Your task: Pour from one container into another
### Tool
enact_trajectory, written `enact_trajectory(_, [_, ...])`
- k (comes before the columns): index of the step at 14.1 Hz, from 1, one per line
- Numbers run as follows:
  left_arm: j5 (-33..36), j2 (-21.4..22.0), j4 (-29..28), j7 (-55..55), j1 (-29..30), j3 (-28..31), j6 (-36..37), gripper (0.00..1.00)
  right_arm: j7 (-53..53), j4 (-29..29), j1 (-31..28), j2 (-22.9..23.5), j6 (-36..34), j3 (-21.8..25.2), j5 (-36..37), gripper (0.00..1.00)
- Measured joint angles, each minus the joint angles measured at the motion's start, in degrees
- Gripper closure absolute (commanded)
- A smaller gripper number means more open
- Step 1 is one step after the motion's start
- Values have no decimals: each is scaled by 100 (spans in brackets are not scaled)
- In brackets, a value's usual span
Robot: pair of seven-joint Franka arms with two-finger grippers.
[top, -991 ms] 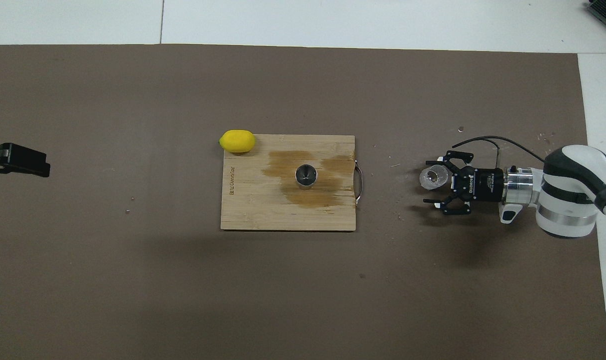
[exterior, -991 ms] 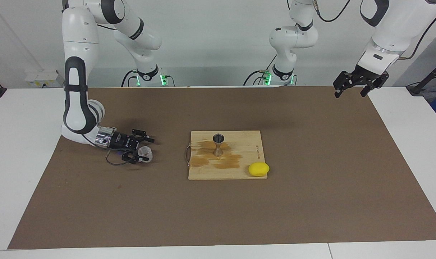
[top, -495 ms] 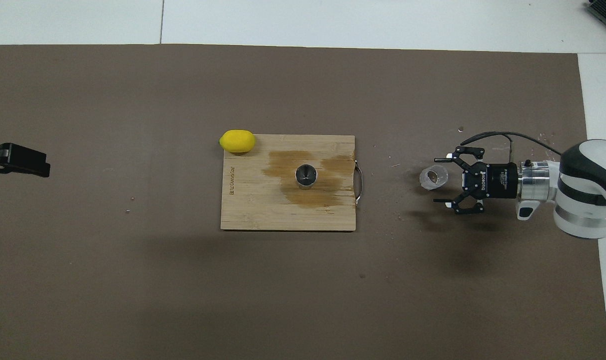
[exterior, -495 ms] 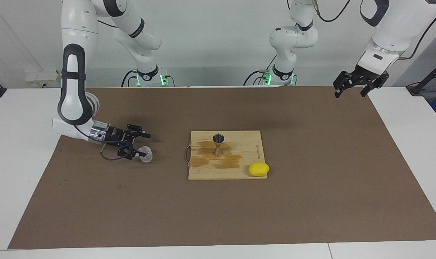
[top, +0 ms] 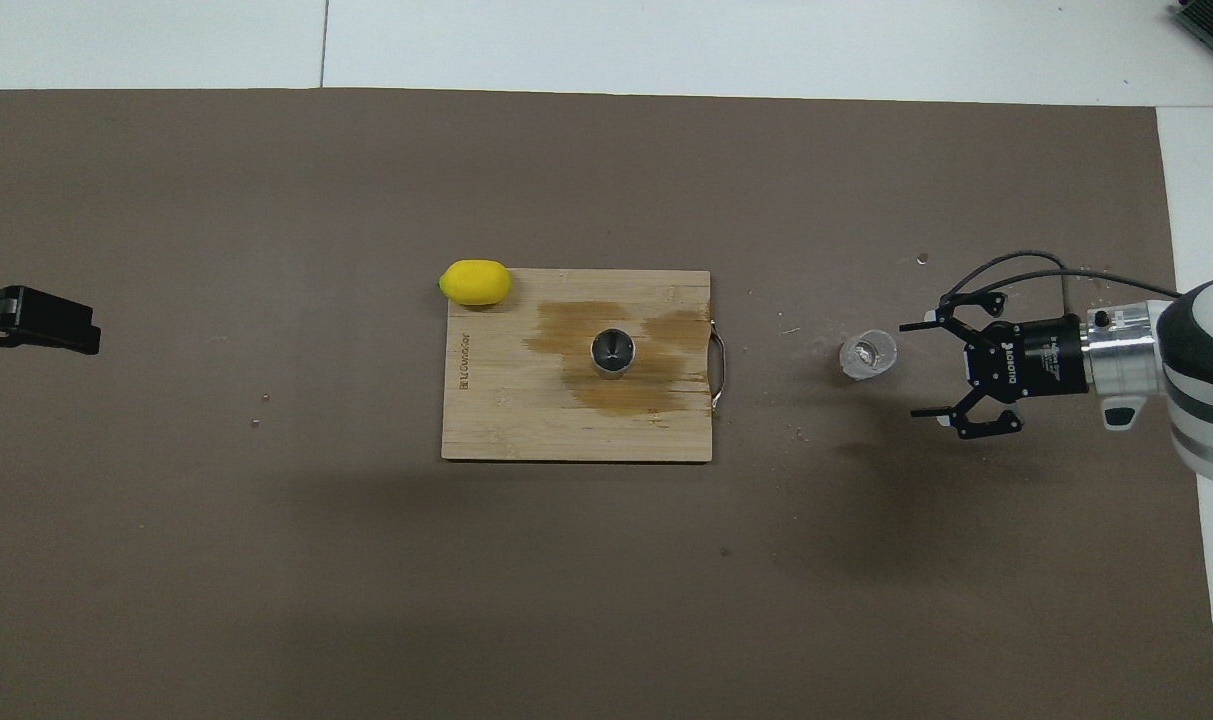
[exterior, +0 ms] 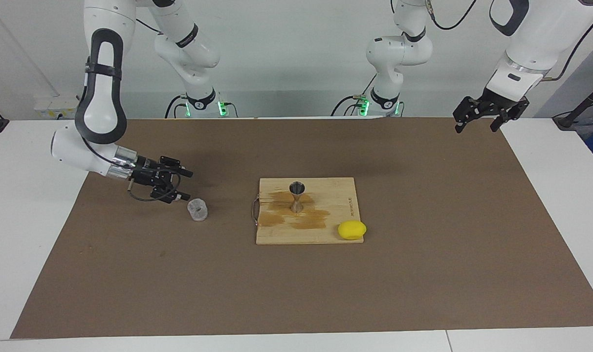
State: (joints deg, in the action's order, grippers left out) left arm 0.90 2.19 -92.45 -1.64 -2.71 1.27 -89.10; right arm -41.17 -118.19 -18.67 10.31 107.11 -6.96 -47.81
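The clear glass cup (exterior: 197, 209) (top: 868, 355) stands upright on the brown mat, toward the right arm's end of the table, with nothing touching it. The steel hourglass jigger (exterior: 296, 195) (top: 612, 351) stands upright on the wooden cutting board (exterior: 333, 195) (top: 506, 420), amid a dark wet stain. My right gripper (exterior: 187, 186) (top: 912, 370) hangs open and empty over the mat, a short gap away from the cup on the side of the right arm's end. My left gripper (exterior: 474, 128) (top: 91, 335) waits open and empty, raised over the mat's edge at the left arm's end.
A yellow lemon (exterior: 352, 230) (top: 475, 281) lies at the board's corner away from the robots, toward the left arm's end. The board's metal handle (exterior: 253, 211) (top: 719, 371) faces the cup. A few small droplets dot the mat.
My right gripper, which had the cup between its open fingers a second ago, has drawn back and risen toward the right arm's end. The cup stays upright on the mat. The left arm has not moved.
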Motion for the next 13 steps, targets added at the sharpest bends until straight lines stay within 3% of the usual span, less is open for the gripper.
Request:
enact_trajectory(7, [0,0,0,0,0,0,0,0,53,93,280,-600,1176,-48,1645,0])
enact_trajectory(10, [0,0,0,0,0,0,0,0,381,178,415,-842,1343,-56,2211,0])
enact_trajectory(13, [0,0,0,0,0,0,0,0,724,434,721,-904,1244,-73,3613,0])
